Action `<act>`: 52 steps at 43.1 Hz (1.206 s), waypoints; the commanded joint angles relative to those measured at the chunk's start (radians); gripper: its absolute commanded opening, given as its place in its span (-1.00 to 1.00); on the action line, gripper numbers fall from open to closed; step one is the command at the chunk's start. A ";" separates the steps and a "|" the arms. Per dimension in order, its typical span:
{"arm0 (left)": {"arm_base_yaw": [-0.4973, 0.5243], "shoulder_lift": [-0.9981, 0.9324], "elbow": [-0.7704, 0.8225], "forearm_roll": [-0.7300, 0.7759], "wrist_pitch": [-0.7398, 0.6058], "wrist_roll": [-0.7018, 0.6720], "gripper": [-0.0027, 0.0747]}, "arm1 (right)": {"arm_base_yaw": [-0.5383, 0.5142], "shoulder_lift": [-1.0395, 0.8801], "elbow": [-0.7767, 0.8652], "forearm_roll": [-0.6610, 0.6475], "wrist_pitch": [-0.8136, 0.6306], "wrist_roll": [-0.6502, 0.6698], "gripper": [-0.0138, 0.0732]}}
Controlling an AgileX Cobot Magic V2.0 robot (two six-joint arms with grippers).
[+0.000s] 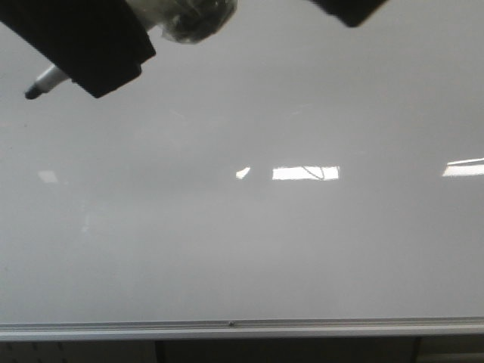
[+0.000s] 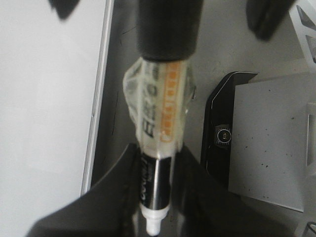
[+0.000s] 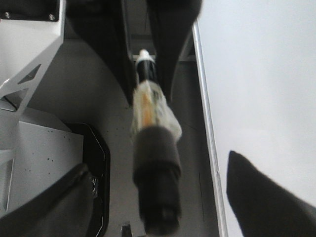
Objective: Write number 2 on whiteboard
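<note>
The whiteboard (image 1: 242, 249) fills the front view, with its silver rail (image 1: 242, 327) along the near edge. No drawn number 2 shows on it, only bright light reflections. My left gripper (image 1: 91, 53) is at the top left, shut on a marker (image 1: 47, 79) whose dark tip points down-left above the board. In the left wrist view my left gripper (image 2: 155, 197) clamps the marker's black barrel (image 2: 158, 182). My right gripper (image 3: 158, 197) is open, its fingers (image 3: 266, 197) wide apart on either side of the marker's thick black rear end (image 3: 155, 182), not touching it.
Beside the whiteboard's edge (image 2: 96, 113) lies a grey floor strip. A grey speckled plate (image 2: 269, 148) with a black-framed fitting (image 2: 222, 134) stands beyond it. A white metal bracket (image 3: 29, 74) shows in the right wrist view.
</note>
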 commanded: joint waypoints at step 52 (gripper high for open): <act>0.031 -0.061 -0.032 -0.010 -0.046 -0.050 0.34 | 0.009 0.009 -0.052 0.019 -0.027 0.048 -0.68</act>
